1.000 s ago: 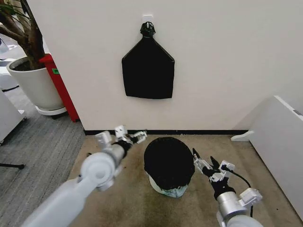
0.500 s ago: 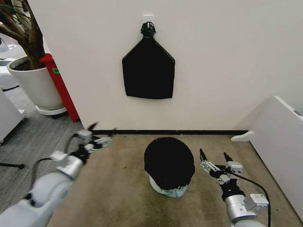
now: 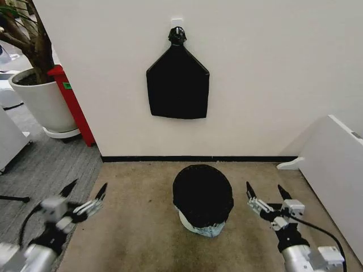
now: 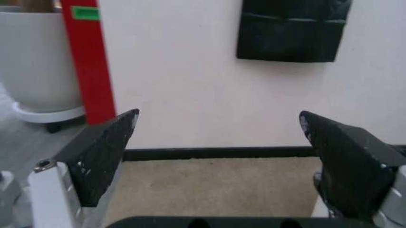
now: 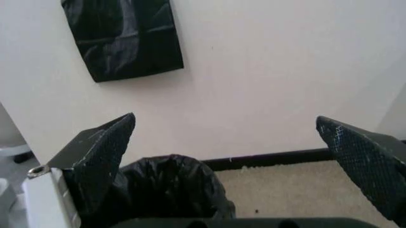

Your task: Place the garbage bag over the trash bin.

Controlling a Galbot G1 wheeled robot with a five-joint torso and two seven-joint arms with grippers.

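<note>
The glossy black garbage bag (image 3: 203,194) is draped over the trash bin (image 3: 205,229), whose cream-white base shows below the plastic, on the tan carpet in the head view. My left gripper (image 3: 87,188) hovers open well to the left of the bin, empty. To the bin's right, a short gap away, my right gripper (image 3: 264,188) is also open and empty. In the right wrist view the rumpled garbage bag (image 5: 171,190) lies beyond the spread right gripper (image 5: 225,118). The left gripper (image 4: 217,115) faces the wall with nothing between its fingers.
A flat black bundle (image 3: 177,82) hangs knotted on the white wall above the bin. A large white plant pot (image 3: 42,102) and a tall red container (image 3: 71,96) stand at the left. A white panel (image 3: 334,164) borders the carpet on the right.
My left arm has drawn back from beside the bin, far to the lower left. The right gripper has backed a little away to the right. The bag stays on the bin.
</note>
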